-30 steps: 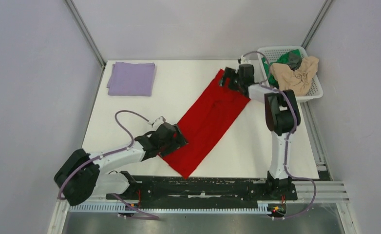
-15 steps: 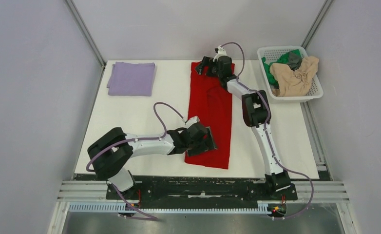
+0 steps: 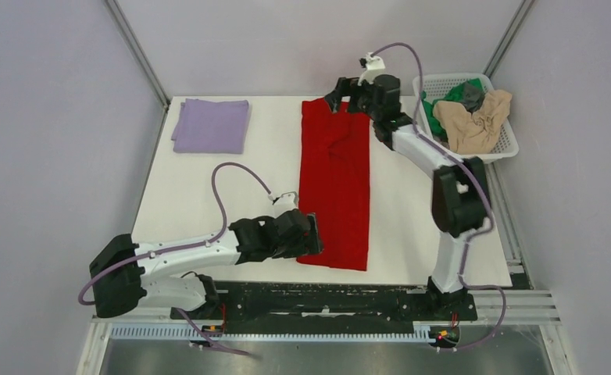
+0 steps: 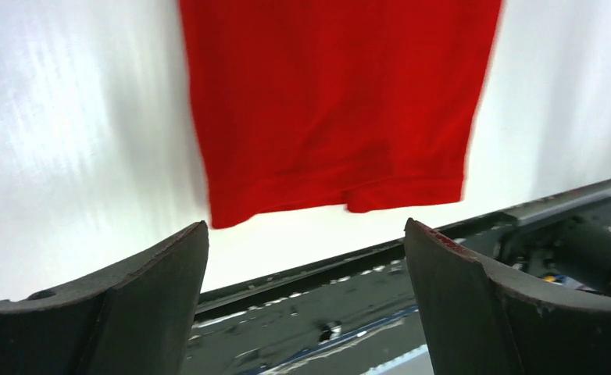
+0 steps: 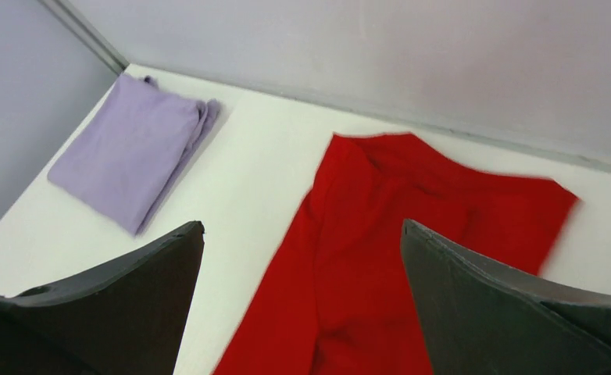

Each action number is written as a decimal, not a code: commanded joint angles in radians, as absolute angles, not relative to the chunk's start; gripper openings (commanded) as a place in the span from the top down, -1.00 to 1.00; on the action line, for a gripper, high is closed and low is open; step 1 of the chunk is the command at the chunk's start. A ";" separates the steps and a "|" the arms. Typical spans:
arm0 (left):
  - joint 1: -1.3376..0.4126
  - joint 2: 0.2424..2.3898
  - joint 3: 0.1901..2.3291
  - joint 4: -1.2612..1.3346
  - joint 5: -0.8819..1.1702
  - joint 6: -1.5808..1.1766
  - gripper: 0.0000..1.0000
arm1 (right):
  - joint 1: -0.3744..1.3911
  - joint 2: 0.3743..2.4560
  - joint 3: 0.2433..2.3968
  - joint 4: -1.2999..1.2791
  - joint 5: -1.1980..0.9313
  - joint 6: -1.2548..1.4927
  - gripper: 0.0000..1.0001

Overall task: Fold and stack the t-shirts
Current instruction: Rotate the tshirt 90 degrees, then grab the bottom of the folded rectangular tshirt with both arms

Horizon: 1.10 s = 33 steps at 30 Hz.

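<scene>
A bright red t-shirt (image 3: 335, 183) lies flat as a long narrow strip running from the far edge of the table toward the near edge. Its near hem (image 4: 334, 101) shows in the left wrist view, its far end (image 5: 412, 234) in the right wrist view. My left gripper (image 3: 314, 234) (image 4: 305, 225) hovers open and empty beside the near left corner of the red shirt. Above the shirt's far end my right gripper (image 3: 337, 97) (image 5: 302, 224) is also open and empty. A pale lavender t-shirt (image 3: 211, 125) (image 5: 130, 148) lies folded at the far left.
A white mesh basket (image 3: 505, 148) stands at the far right corner with crumpled beige (image 3: 474, 119), green (image 3: 441, 100) and dark grey (image 3: 471, 95) shirts in it. The black base rail (image 3: 326, 297) runs along the table's near edge, just on the near side of the left gripper.
The red shirt has turned from a diagonal to lying straight along the table. Both grippers have come off its ends; the left rose a little, the right rose higher toward the far edge.
</scene>
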<state>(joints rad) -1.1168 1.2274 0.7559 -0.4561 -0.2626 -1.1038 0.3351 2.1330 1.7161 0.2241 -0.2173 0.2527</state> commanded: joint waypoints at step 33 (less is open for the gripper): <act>-1.097 1.488 0.747 -0.483 -0.353 -0.965 -0.43 | 0.889 0.881 0.342 -0.366 -0.030 0.348 -0.50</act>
<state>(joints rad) -1.1007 1.4467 0.7349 -0.4858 -0.3363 -0.9947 0.8326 0.8692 0.3534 -0.3565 -0.0551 0.2993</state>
